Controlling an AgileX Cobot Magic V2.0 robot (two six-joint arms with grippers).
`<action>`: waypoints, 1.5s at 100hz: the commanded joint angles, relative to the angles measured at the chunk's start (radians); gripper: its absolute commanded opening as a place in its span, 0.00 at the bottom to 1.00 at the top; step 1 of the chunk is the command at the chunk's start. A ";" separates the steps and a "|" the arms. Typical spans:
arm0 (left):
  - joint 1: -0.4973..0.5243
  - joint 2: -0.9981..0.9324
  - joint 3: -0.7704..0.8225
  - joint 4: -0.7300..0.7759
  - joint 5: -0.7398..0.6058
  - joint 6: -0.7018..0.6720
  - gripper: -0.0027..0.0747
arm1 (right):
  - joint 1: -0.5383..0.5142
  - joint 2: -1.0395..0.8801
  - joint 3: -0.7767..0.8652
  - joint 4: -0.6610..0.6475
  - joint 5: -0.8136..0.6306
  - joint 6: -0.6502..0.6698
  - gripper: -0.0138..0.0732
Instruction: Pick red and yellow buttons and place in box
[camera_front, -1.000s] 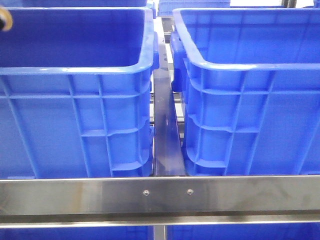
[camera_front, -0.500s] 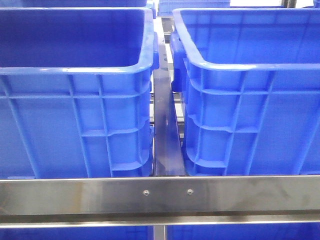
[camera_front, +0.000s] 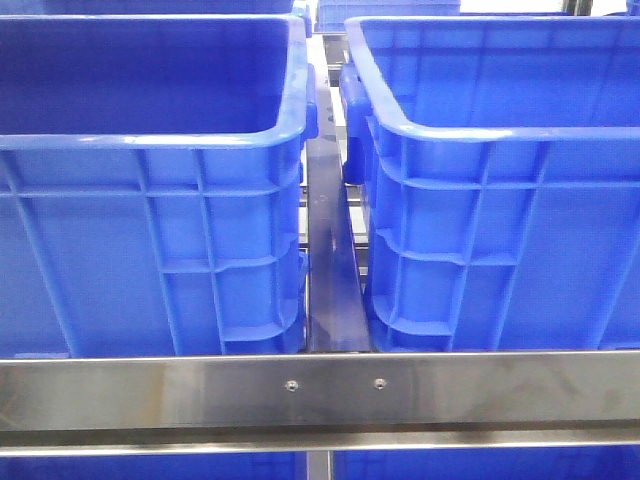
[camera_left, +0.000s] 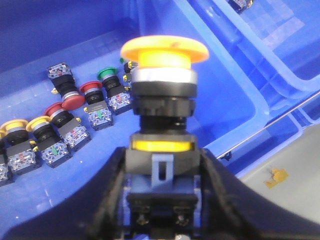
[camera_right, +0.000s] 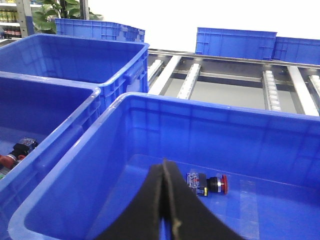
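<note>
left gripper (camera_left: 162, 192) clamped on a yellow button (camera_left: 164, 75) by its grey-blue base, cap outward, lifted above the loose red and yellow buttons (camera_left: 60, 131) at its 9 o'clock; right gripper (camera_right: 165, 210) closed empty over the blue box (camera_right: 280, 125), where one red button (camera_right: 207, 183) lies

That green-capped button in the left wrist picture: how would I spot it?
Look inside the blue crate, at the row of buttons lying on its floor. The green button lies beside a red-capped one, the only fully visible green cap among red and yellow.
</note>
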 joint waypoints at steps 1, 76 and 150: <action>-0.007 -0.006 -0.026 -0.010 -0.064 -0.001 0.01 | 0.000 0.007 -0.024 0.034 -0.038 -0.007 0.09; -0.007 -0.006 -0.026 -0.010 -0.064 -0.001 0.01 | 0.000 0.007 -0.024 0.037 -0.009 -0.007 0.62; -0.007 -0.006 -0.026 -0.010 -0.064 -0.001 0.01 | 0.054 0.592 -0.264 0.584 0.761 0.058 0.89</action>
